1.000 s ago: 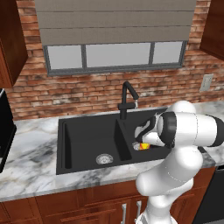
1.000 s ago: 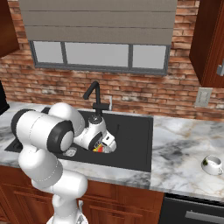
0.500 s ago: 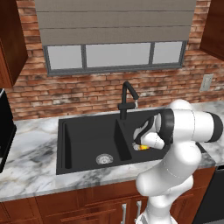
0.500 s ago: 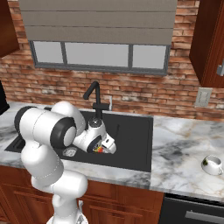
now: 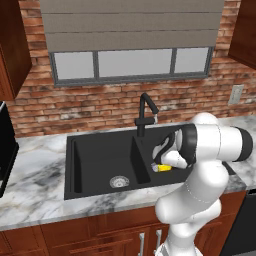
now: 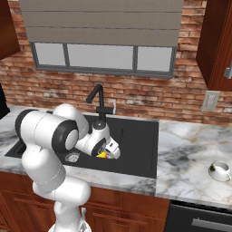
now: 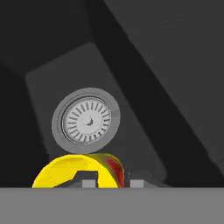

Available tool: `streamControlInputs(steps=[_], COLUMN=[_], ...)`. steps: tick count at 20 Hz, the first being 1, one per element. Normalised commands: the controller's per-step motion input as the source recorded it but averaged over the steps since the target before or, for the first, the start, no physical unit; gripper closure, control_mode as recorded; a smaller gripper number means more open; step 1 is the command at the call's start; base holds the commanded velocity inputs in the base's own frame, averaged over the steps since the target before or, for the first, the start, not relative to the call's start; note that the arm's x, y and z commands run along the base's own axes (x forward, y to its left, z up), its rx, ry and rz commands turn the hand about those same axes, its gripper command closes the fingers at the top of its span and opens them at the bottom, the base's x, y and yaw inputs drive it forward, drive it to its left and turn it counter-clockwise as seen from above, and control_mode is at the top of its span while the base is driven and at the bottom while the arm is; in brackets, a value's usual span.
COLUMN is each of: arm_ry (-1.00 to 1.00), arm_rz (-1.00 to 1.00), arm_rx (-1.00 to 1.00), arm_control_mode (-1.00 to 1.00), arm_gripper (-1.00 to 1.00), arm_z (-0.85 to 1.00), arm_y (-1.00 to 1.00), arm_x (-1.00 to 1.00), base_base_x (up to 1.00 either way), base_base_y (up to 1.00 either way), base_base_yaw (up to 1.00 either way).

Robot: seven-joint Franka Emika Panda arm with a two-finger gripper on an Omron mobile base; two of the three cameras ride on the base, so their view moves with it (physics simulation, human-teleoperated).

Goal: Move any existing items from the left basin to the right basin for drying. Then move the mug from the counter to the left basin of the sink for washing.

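Observation:
The small yellow cup with an orange-red lower part (image 5: pixel 163 168) (image 6: pixel 103 155) (image 7: pixel 70 169) is low in the narrower right basin (image 5: pixel 145 151) (image 6: pixel 136 140) of the black sink, close to that basin's silver drain (image 7: pixel 86 121). My gripper (image 5: pixel 159 166) (image 6: pixel 108 152) (image 7: pixel 113 183) reaches down into this basin, and its two tips straddle the cup's wall. Whether they still press on it is not clear. The wider left basin (image 5: pixel 97 160) holds just its drain (image 5: pixel 119 182). The mug (image 6: pixel 219 170) stands on the marble counter (image 6: pixel 190 154) at the far right.
A black gooseneck faucet (image 5: pixel 145 116) (image 6: pixel 98 102) rises behind the divider between the basins, close above my hand. The brick wall and a window run along the back. A dark appliance edge (image 5: pixel 6 150) sits at the counter's far left.
My hand has sunk a little lower into the right basin with the yellow cup. The mug has not moved.

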Motion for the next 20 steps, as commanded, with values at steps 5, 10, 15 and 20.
streamControlInputs(steps=[5,10,15,20], arm_ry=[0.01,0.02,0.03,0.03], arm_rz=[0.00,0.00,0.00,-0.02], arm_rx=[0.00,0.00,0.00,0.00], arm_control_mode=[-1.00,-1.00,-1.00,-1.00], arm_gripper=[-1.00,-1.00,-1.00,-1.00], arm_z=[0.08,0.27,0.34,0.45], arm_y=[0.00,0.00,0.00,0.00], arm_x=[-0.04,-0.03,0.00,0.00], base_base_x=[0.00,0.00,0.00,0.00], base_base_y=[0.00,0.00,0.00,0.00], base_base_yaw=[0.00,0.00,0.00,0.00])
